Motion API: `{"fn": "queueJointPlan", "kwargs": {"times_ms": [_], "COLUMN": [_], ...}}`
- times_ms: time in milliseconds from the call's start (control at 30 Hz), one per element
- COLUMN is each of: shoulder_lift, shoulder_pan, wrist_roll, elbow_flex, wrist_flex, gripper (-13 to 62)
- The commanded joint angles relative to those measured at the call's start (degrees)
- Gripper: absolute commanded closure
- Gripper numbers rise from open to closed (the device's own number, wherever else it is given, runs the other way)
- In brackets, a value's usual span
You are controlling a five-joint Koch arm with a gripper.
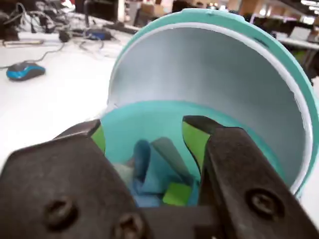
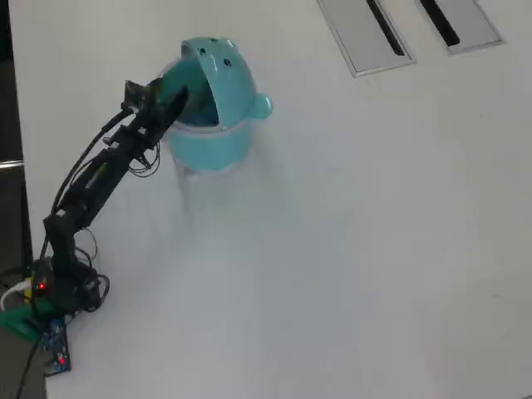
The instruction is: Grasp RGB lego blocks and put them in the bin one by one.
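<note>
The gripper [image 1: 144,137] hangs over the mouth of the bin [image 2: 212,145], at the far left of the table [image 2: 349,249], jaws apart and empty. A yellow-green block [image 1: 178,193] lies inside; probably it was just dropped there. The flipped-up lid [image 1: 209,74] gives access.

Two grey slotted panels [image 2: 407,32] are set into the white table [image 2: 349,249] at its far edge in the overhead view, side by side toward the right corner. In the wrist view a blue computer mouse [image 1: 25,70] lies near the table's left edge, with dark cables [image 1: 75,35] tangled behind it.
</note>
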Motion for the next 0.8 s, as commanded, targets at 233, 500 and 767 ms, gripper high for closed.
{"fn": "queueJointPlan", "kwargs": {"times_ms": [233, 500, 767], "shoulder_lift": [16.5, 27.9, 36.3], "shoulder_pan": [-5.7, -10.0, -14.0], "wrist_roll": [-0.3, -0.3, -0.3], "elbow_flex": [12.6, 26.1, 38.8], "wrist_flex": [3.7, 8.2, 9.5], "gripper": [17.6, 15.4, 14.9]}}
